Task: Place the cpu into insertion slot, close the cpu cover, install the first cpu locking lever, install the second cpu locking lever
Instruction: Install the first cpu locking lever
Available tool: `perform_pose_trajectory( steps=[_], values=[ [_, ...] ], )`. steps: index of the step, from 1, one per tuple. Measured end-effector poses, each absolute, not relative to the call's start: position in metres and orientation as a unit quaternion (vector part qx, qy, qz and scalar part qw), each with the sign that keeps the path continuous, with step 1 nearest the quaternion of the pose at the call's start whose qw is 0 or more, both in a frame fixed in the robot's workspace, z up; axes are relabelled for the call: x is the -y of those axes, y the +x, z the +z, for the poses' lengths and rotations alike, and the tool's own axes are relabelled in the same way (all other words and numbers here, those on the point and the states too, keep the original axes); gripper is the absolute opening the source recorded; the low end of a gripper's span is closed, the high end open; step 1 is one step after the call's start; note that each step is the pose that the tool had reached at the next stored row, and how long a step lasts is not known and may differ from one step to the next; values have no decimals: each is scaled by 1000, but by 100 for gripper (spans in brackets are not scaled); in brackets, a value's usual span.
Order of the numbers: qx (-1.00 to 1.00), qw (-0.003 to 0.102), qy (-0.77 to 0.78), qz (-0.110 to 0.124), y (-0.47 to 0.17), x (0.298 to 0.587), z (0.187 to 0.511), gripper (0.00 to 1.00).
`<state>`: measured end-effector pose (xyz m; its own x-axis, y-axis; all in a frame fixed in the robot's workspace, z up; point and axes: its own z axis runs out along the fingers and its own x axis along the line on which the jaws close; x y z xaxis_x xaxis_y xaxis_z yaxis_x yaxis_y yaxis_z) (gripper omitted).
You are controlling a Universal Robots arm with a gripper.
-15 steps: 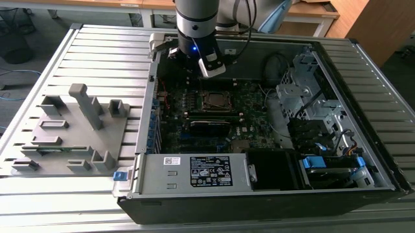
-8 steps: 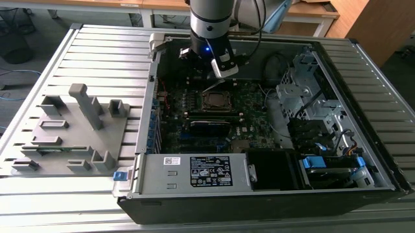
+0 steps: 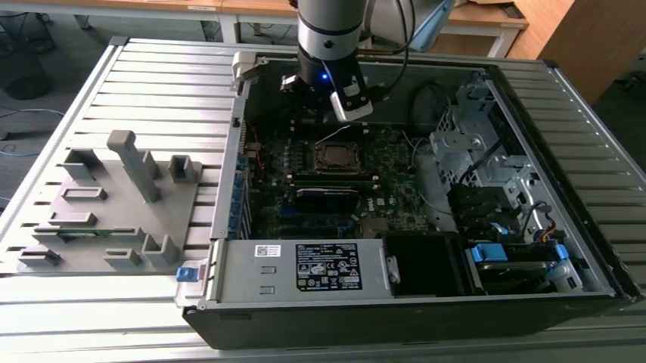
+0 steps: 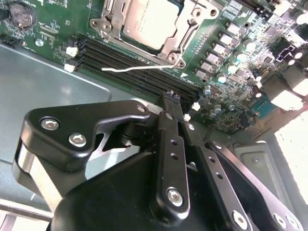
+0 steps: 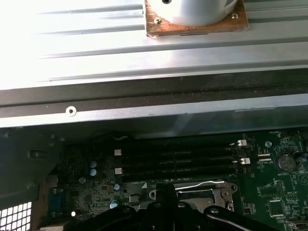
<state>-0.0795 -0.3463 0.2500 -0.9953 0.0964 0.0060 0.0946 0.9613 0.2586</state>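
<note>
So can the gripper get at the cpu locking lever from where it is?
Probably yes. The gripper, shut and empty, hangs just short of the thin lever jutting over the memory slots beside the cpu cover; nothing lies between them.

Open room above the socket; drive cage and cables crowd the exterior view's right, case wall the left

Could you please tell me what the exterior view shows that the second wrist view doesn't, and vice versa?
Exterior view: the whole case, the grey tray beside it, the arm above the board. Second wrist view: up close, the cpu under its cover, a thin lever beside them, the shut gripper empty. Both: the socket area and green board.
</note>
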Motion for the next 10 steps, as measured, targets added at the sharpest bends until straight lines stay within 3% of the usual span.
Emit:
perform_pose_trajectory(
  steps=[10],
  values=[
    [-992, 4, 48, 118, -70, 346, 244, 11]
  ],
)
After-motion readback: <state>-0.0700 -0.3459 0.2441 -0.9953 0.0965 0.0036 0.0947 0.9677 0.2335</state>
